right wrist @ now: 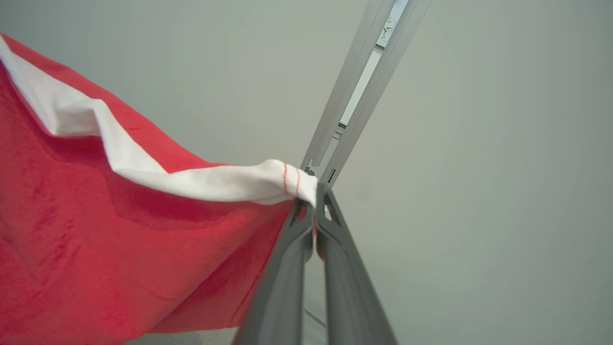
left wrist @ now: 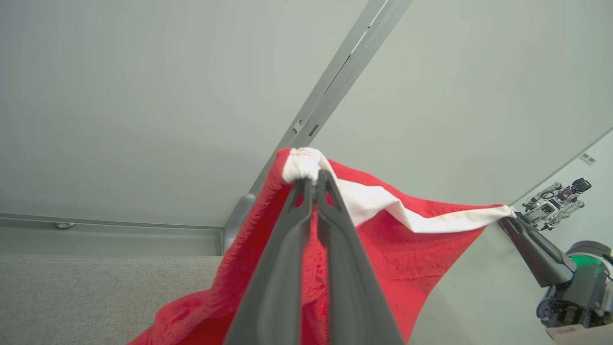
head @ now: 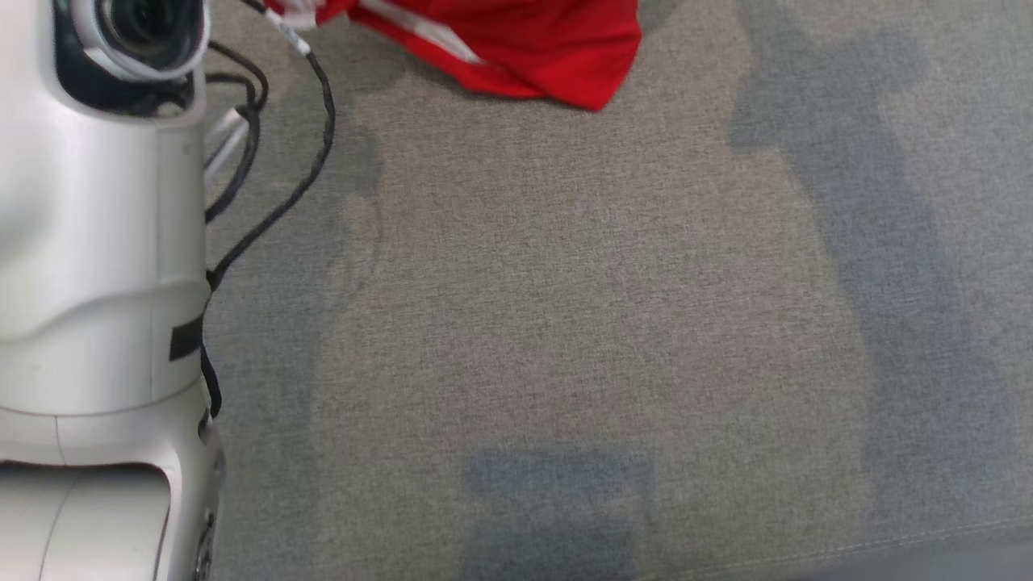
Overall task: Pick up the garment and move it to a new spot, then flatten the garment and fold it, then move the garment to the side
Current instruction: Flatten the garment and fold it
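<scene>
Left tool: fingers clamped on white hem of red garment. Right tool: clamped on same hem, other end. Garment hangs stretched between tools; lower part at 12 o'clock in head view, over grey fabric surface.

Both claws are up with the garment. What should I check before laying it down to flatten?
1. Grip of left claw: ok, shut on one end of the band.
2. Grip of right claw: ok, shut on the band's other end.
3. Band taut between the claws: not ok, it sags and folds over.
4. Garment lifted off the surface: not ok, its lower part lies bunched there.
5. Cable free of the garment: cannot tell, they meet at the head view's top edge.
</scene>
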Robot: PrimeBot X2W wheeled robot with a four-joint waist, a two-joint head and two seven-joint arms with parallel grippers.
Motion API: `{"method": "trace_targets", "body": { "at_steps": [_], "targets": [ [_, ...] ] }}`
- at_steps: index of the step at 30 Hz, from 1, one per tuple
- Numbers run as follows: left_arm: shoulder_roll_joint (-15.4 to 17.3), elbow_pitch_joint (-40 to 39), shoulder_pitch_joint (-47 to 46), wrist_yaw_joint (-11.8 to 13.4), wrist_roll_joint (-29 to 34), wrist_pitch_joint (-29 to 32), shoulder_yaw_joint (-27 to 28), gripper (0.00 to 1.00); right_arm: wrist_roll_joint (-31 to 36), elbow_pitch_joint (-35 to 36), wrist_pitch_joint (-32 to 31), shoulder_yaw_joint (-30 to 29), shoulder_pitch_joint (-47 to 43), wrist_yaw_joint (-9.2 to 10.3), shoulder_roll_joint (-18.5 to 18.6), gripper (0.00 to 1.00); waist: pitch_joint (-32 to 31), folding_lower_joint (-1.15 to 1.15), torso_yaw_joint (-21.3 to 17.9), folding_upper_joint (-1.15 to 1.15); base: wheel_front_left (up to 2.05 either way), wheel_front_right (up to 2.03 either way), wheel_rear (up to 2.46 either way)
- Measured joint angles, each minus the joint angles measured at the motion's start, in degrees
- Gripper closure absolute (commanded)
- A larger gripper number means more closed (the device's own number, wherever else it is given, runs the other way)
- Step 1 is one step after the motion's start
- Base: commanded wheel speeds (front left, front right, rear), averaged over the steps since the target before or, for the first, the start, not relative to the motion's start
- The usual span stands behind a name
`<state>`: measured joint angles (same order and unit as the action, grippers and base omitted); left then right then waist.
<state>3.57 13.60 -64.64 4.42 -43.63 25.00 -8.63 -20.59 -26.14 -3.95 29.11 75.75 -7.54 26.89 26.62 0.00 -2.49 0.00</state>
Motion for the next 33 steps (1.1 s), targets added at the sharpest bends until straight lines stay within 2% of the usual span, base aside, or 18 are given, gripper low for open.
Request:
{"method": "trace_targets", "body": {
  "at_steps": [6, 11, 15, 19, 22, 26, 30, 33],
  "targets": [
    [-0.5, 4.4, -8.5, -0.2, -3.7, -6.7, 3.2, 1.0, 8.5, -5.7, 8.7, -2.9, 9.4, 0.0, -3.3, 1.0, 4.0, 0.01, -2.5, 0.0, 0.0, 0.0, 0.0],
    [-0.7, 7.2, -14.6, -3.8, -8.0, -16.1, 5.0, 1.0, 17.5, -9.6, 15.8, -9.0, 16.7, 0.0, -5.6, 1.0, 6.2, 0.01, -3.8, 0.0, 0.0, 0.0, 0.0],
    [-0.7, 9.3, -16.1, -6.7, -10.4, -23.2, 3.7, 1.0, 24.3, -9.7, 18.3, -13.6, 20.2, 0.01, -8.1, 1.0, 6.8, 0.0, -3.6, 0.0, 0.0, 0.0, 0.0],
    [-0.7, 11.4, -15.3, -8.6, -10.9, -27.0, 0.5, 1.0, 26.2, -10.0, 18.7, -11.5, 19.1, 0.0, -9.3, 1.0, 7.2, 0.01, -2.7, 0.0, 0.0, 0.0, 0.0],
    [-0.7, 12.9, -11.6, -9.8, -10.5, -28.7, -1.9, 1.0, 26.5, -10.2, 18.9, -6.6, 15.4, 0.0, -7.7, 1.0, 7.6, 0.01, -2.0, 0.0, 0.0, 0.0, 0.0],
    [-0.5, 13.5, -5.3, -10.9, -10.0, -28.8, -5.1, 1.0, 23.0, -8.4, 18.9, 0.7, 8.6, -0.01, -4.8, 1.0, 7.1, 0.01, -1.3, 0.0, 0.0, 0.0, 0.0],
    [1.2, 12.5, 1.4, -11.3, -9.7, -26.0, -8.4, 1.0, 17.3, -3.6, 18.1, 4.4, 2.5, 0.0, -0.2, 1.0, 5.4, 0.01, -1.2, 0.0, 0.0, 0.0, 0.0],
    [3.8, 10.2, 9.4, -11.0, -8.8, -21.1, -12.2, 1.0, 11.6, 2.5, 13.1, 7.5, -4.9, -0.01, 4.8, 1.0, 2.9, 0.0, -1.2, 0.0, 0.0, 0.0, 0.0]
  ]
}}
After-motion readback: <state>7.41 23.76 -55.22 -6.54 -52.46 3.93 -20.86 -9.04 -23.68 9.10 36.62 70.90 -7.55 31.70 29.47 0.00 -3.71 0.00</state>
